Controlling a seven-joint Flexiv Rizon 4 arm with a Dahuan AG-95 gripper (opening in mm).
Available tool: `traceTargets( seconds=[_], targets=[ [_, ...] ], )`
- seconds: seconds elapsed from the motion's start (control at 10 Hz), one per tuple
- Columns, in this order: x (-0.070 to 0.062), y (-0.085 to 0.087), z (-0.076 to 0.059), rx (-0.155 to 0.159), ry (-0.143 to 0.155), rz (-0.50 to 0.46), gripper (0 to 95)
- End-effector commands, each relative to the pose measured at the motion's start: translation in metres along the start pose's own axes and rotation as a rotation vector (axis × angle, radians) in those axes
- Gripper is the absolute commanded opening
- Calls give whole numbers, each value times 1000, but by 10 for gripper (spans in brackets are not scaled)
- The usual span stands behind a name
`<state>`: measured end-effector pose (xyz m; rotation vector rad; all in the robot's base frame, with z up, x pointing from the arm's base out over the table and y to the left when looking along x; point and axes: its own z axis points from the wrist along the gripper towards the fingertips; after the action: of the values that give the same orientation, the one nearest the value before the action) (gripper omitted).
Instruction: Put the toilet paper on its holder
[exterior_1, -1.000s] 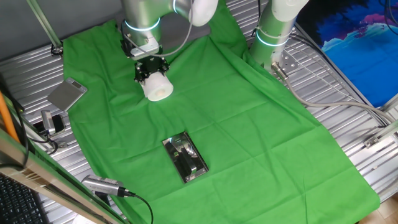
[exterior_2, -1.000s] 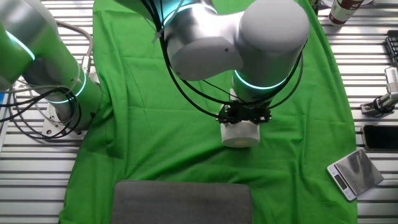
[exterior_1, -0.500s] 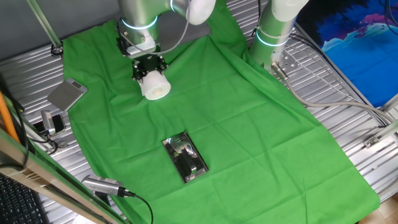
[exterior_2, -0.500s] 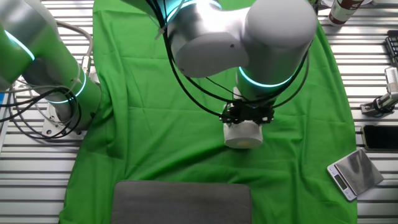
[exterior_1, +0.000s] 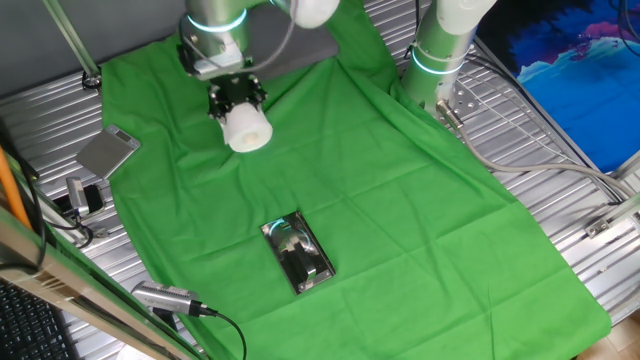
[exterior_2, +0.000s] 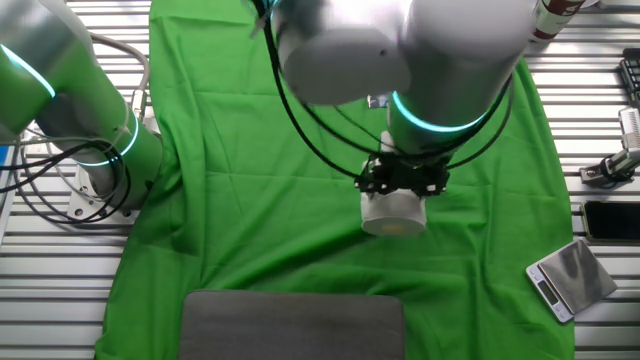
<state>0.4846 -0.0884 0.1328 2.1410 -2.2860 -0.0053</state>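
The toilet paper (exterior_1: 247, 129) is a small white roll, held by my gripper (exterior_1: 238, 106) above the green cloth at the back left. It also shows in the other fixed view (exterior_2: 393, 212), hanging under the black gripper (exterior_2: 403, 182), which is shut on its top. The holder (exterior_1: 297, 253), a shiny chrome plate with a bar across it, lies flat on the cloth near the front, well apart from the roll. The holder is out of sight in the other fixed view.
A green cloth (exterior_1: 400, 210) covers the table. A small silver scale (exterior_1: 108, 152) lies left of the cloth, also seen in the other fixed view (exterior_2: 570, 277). A dull grey plate (exterior_2: 292, 325) lies at the cloth's far edge. A second arm's base (exterior_1: 438, 60) stands at the back right.
My gripper has risen and shifted slightly left and back with the roll in it, lifting it higher above the cloth. The holder has not moved.
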Motion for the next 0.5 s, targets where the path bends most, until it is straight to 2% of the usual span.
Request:
traceTargets(
  seconds=[0.1, 0.3, 0.5],
  targets=[
    [-5, 2, -34, 0, 26, 29, 0],
    [-11, 3, -48, 6, 50, 12, 0],
    [-11, 3, -49, 7, 38, -11, 0]
  ],
)
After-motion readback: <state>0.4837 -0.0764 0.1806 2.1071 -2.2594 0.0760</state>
